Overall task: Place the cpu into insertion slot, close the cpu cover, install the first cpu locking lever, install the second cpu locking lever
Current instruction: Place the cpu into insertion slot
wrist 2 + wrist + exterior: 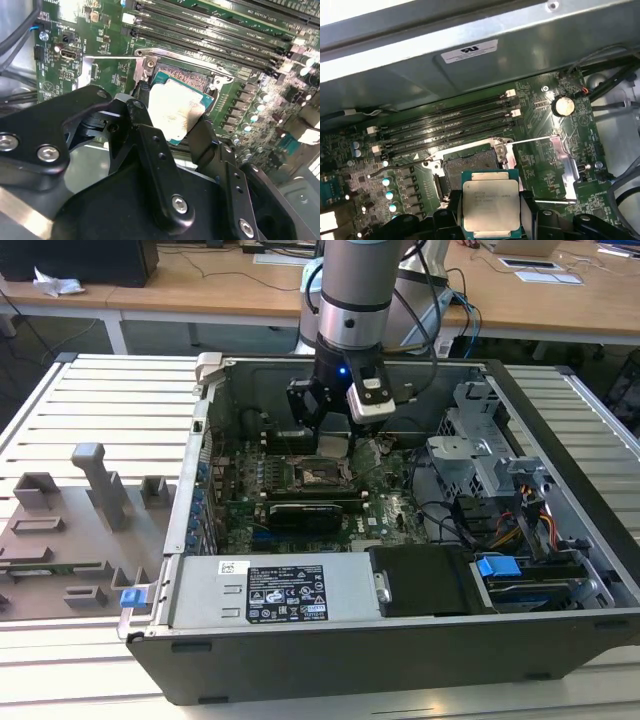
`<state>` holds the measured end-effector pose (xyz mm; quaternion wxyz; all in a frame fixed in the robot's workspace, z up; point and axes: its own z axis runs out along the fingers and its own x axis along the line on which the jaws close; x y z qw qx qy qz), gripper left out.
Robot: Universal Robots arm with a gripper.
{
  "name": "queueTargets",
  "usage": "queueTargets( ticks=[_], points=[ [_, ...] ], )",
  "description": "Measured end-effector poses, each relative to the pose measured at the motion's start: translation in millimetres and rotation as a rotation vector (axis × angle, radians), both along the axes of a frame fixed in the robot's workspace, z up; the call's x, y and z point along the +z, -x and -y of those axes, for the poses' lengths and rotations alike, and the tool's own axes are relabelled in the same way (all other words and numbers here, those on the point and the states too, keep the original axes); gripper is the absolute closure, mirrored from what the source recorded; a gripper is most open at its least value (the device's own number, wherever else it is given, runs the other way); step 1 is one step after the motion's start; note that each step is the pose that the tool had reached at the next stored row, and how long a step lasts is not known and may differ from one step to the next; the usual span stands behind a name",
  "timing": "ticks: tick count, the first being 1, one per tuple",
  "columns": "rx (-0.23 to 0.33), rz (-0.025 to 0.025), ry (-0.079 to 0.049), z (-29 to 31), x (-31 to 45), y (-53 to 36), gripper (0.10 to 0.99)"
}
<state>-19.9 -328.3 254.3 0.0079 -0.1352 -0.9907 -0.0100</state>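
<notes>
- The black gripper (490, 215) has its jaws clamped on the small flat square silvery-grey cpu (490, 202), upper centre of the exterior view.
- The cpu hangs near the square dark insertion slot (470, 167) in the green circuit board (540, 115).
- The thin silvery cpu cover (567, 160) stands open beside it.

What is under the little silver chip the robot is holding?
The insertion slot, a dark recess in the green board, shows past the cpu held between the fingers. The slot is in plain view from outside, and the cpu is not touching it.
</notes>
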Motion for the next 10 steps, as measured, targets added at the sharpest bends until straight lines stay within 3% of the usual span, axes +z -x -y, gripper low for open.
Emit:
queueTargets(
  ticks=[10],
  points=[
    [-0.123, 0.0000, 0.001, 0.0, -0.4, 0.0, 0.541]
  ],
)
